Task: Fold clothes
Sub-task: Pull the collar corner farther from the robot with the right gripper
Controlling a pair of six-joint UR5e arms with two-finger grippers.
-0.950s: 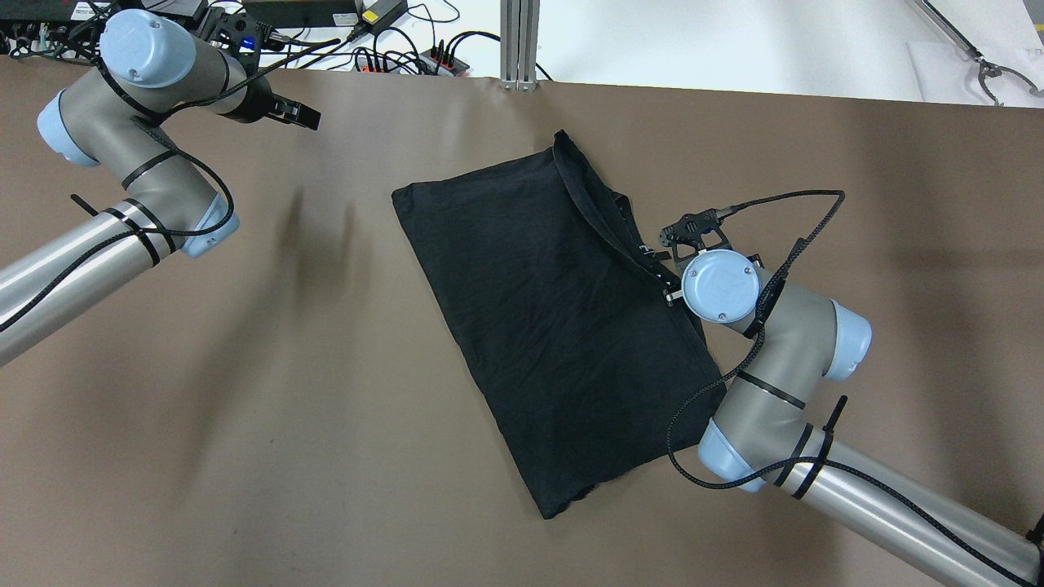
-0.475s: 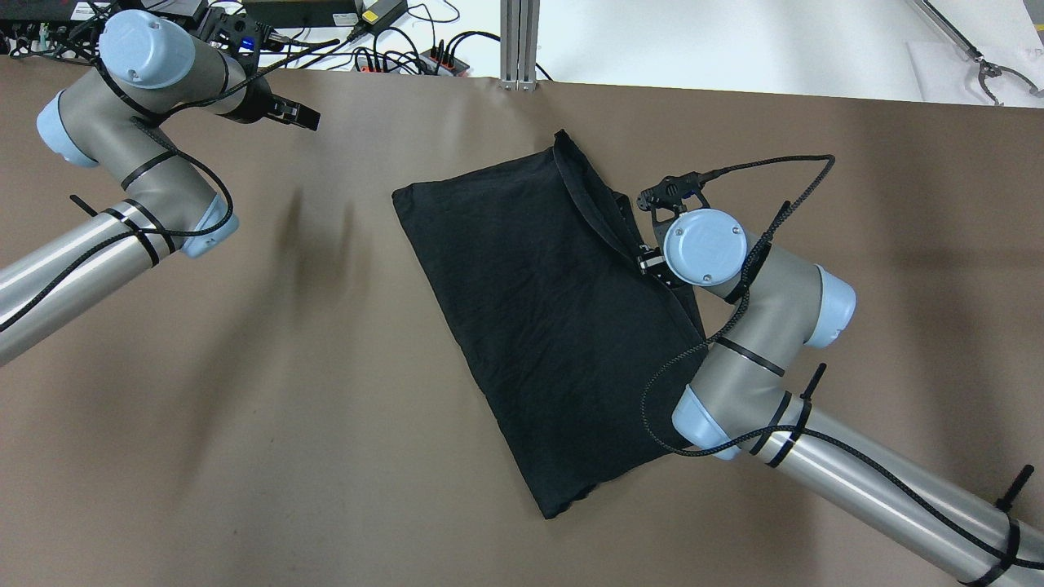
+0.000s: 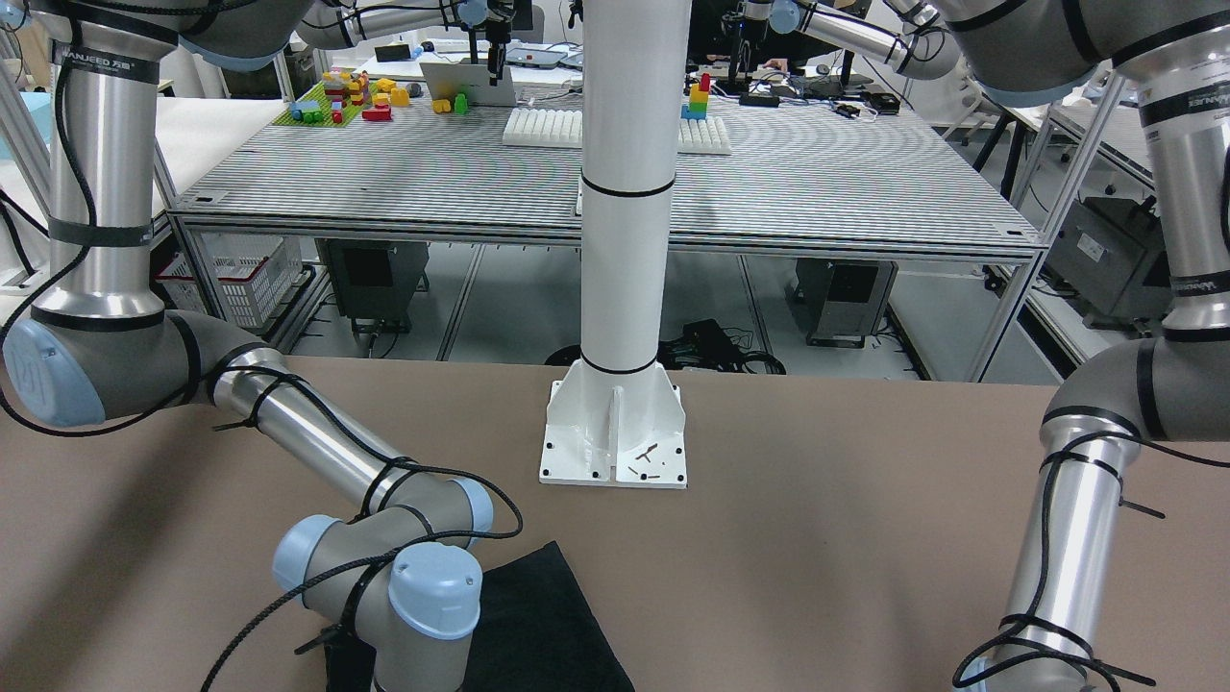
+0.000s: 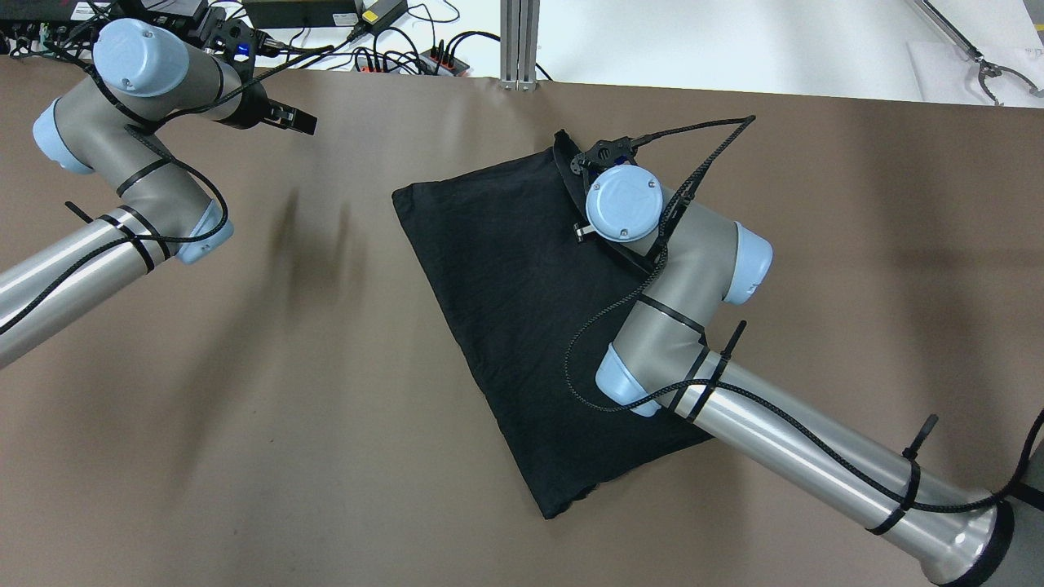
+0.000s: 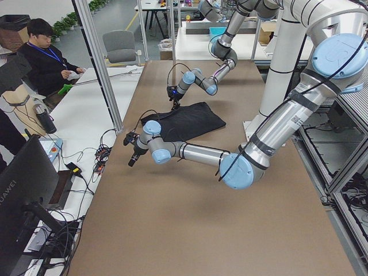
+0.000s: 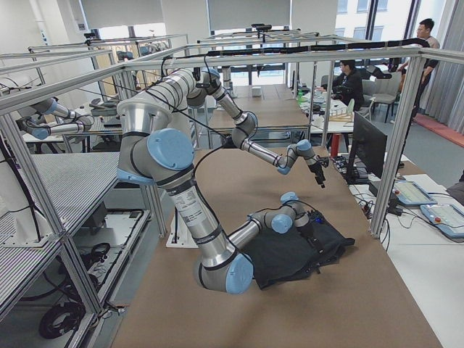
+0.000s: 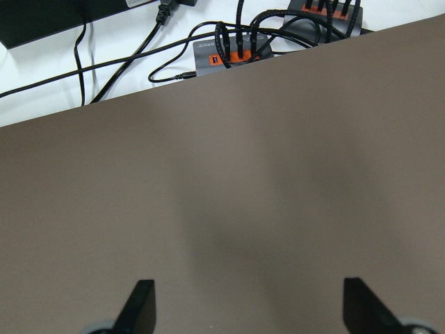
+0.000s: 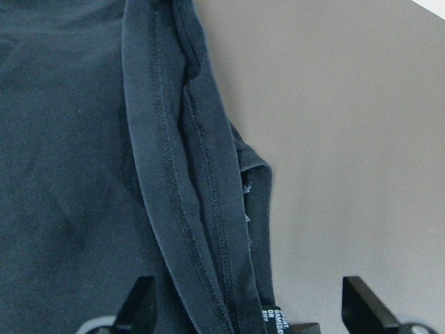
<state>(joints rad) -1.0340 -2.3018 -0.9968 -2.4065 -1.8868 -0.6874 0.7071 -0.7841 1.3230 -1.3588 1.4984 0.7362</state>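
a folded black knit shirt, hem double-stitched, is being overhung by the right gripper, jaws spread; left gripper likewise spread.

shirt on table | right gripper above shirt's far-right edge | left gripper well left of shirt | power strips behind shirt

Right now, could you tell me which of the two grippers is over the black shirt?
The right gripper: it is open above the seamed edge of the black shirt. The left gripper hangs over bare table by the cables.
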